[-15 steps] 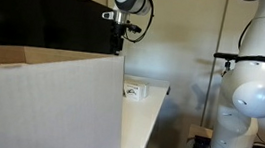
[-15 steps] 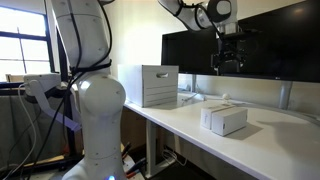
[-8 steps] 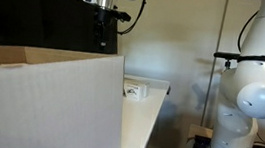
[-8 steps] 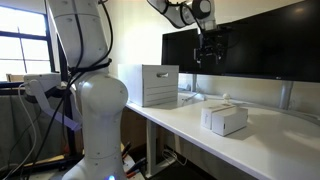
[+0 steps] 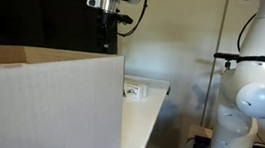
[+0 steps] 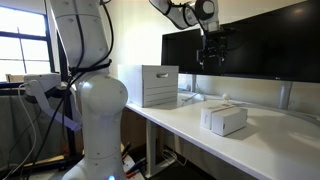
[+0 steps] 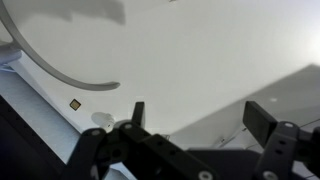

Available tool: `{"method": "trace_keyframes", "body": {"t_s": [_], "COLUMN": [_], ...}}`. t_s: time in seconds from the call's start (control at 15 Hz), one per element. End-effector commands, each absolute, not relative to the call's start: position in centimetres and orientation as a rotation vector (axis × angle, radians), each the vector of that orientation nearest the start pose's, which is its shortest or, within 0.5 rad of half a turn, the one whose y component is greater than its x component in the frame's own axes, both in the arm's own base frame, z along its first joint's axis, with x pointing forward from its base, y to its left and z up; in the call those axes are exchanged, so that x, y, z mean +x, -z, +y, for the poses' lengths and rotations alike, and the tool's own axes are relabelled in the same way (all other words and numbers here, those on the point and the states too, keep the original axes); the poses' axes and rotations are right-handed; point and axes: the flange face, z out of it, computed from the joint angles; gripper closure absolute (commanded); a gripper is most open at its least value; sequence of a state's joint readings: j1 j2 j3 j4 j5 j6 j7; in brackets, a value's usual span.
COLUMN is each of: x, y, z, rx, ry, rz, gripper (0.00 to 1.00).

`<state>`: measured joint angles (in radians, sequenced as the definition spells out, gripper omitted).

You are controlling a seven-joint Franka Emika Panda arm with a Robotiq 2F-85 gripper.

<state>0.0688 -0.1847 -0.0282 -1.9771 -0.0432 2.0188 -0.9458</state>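
White box point(image 6: 224, 119) on the table point(image 6: 268, 152), well below and apart from the wide-open, empty hand point(image 6: 210, 63).

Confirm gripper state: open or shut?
Open. In the wrist view the gripper has its fingers wide apart, with only the white surface showing between them; nothing is held.

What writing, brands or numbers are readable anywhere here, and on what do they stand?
None can be read.
Small white box: dark print on its side, too small and blurred.
Tiny square mark on the white surface, wrist view: unreadable.
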Motion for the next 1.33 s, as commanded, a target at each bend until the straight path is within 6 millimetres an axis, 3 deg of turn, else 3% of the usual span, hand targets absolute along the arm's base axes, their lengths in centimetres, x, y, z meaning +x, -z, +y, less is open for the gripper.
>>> {"method": "trace_keyframes", "body": {"t_s": [0.0, 0.73, 1.27], "x": [52.55, 52.55, 52.57], "y": [-57.08, -57.01, -57.09], "z": [1.87, 1.78, 1.7], "rx": [-2.858, -2.882, -2.717], "ry": [0.306, 0.293, 0.363], "rz": [-1.564, -1.551, -1.745], "gripper": [0.0, 0.0, 0.0]}}
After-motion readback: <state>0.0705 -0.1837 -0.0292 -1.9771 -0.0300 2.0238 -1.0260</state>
